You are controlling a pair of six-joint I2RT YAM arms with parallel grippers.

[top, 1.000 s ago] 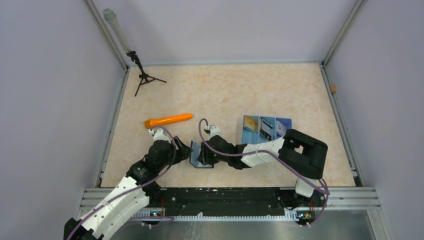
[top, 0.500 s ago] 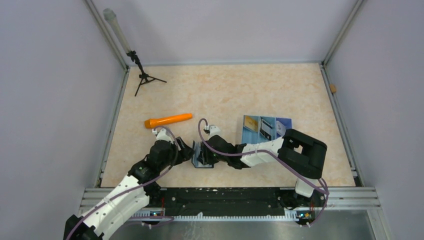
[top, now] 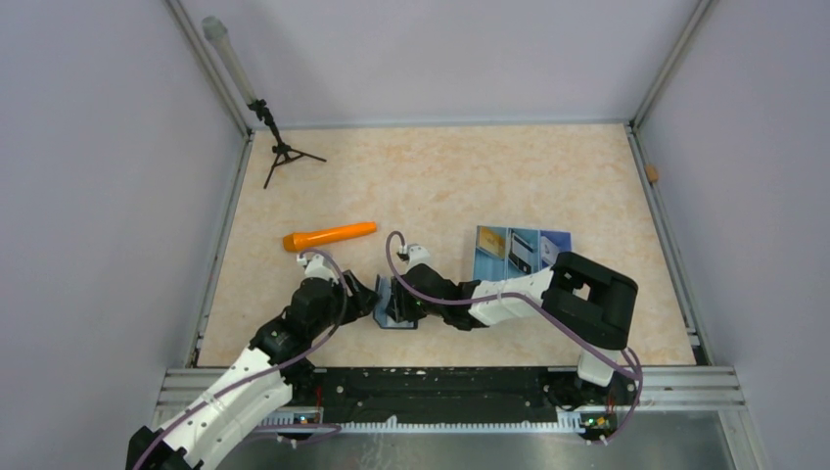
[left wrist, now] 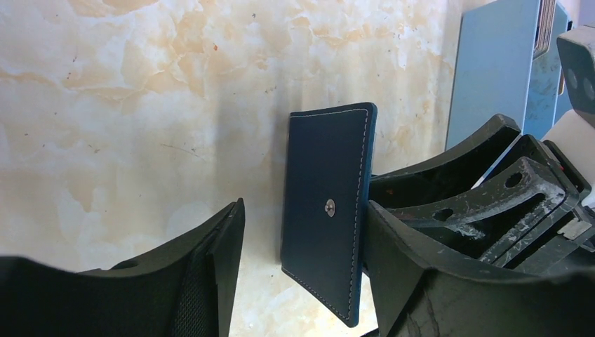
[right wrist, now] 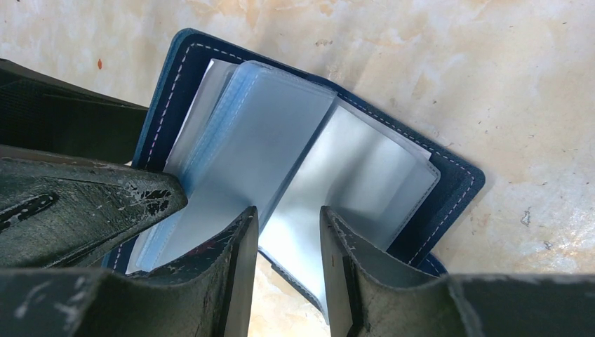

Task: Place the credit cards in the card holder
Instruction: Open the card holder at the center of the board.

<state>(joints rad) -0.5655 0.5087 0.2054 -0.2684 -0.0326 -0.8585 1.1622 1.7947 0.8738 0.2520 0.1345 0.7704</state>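
The card holder (top: 395,305) stands half open on the table between my two grippers. In the left wrist view its navy cover (left wrist: 324,210) with the snap stud is upright. My left gripper (left wrist: 302,274) is open and straddles it: the right finger (left wrist: 414,281) touches the cover's edge and the left finger (left wrist: 210,281) stands clear. In the right wrist view the pale blue sleeves (right wrist: 281,140) fan open. My right gripper (right wrist: 288,281) is open, reaching in from the other side with one flap passing loosely between its fingers. The credit cards (top: 509,250) lie on a blue sheet at the right.
An orange tube (top: 330,236) lies left of centre. A small black tripod (top: 284,152) holding a grey rod (top: 227,49) stands at the back left corner. The blue sheet (top: 558,241) sits just behind my right arm. Metal rails border the table.
My left gripper has stayed at the card holder and straddles its cover. The right gripper has held its place inside the holder.
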